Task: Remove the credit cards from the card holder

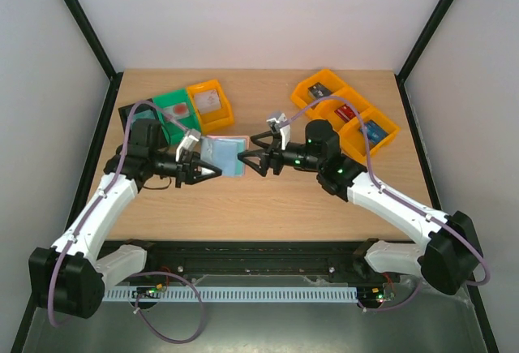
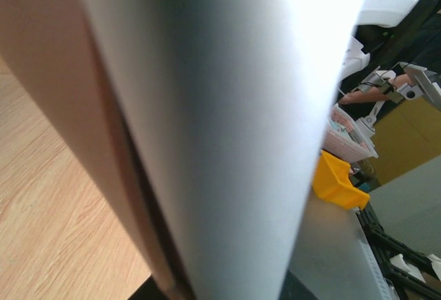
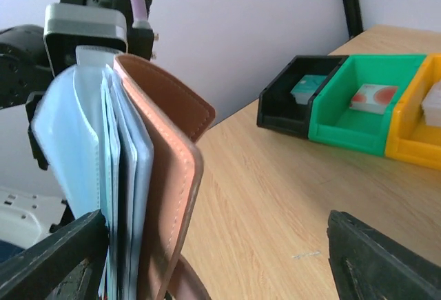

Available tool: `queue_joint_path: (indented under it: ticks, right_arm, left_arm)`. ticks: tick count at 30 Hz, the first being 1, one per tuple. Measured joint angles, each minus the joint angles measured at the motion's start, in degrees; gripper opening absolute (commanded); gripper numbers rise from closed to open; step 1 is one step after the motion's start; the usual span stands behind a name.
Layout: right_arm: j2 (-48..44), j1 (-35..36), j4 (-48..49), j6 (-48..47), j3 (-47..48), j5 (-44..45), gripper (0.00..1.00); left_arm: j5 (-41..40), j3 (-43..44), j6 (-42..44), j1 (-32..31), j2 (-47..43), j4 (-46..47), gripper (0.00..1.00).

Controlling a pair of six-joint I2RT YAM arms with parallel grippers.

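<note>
Pale wooden desk [image 1: 268, 199], white walls around: over its middle we see the left tool [image 1: 211, 172] clenched on a tan-brown leather bifold card holder [image 1: 225, 157] (upright, light blue pockets fanned), while the right tool [image 1: 246, 162] stands spread wide just beside it.

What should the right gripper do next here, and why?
Probably ease the right gripper forward and pinch a card edge in the card holder: the left gripper holds it upright, pockets fanned toward the open, empty right jaws. Whether a card remains inside is unclear.
</note>
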Motion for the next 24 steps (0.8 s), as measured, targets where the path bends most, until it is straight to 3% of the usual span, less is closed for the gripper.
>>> queue_joint_path:
  ticks: [5,16,21,24]
  right_arm:
    - [0.2,0.0,-1.1,-3.6,0.1,-3.5,0.63]
    - [2.2,0.6,-0.9,-4.9,0.2,-6.5,0.59]
    - [4.4,2.8,0.9,-4.4,0.5,-9.1,0.2]
    - [4.6,3.5,3.8,-2.1,0.2,-11.4,0.02]
  left_arm:
    - [1.3,0.5,4.5,0.0,0.0,-4.1,0.02]
    - [2.1,0.5,8.5,0.2,0.0,-7.2,0.02]
    - [0.5,0.5,9.1,0.4,-0.3,-7.7,0.02]
    - [-0.2,0.1,7.5,0.4,-1.3,-5.8,0.02]
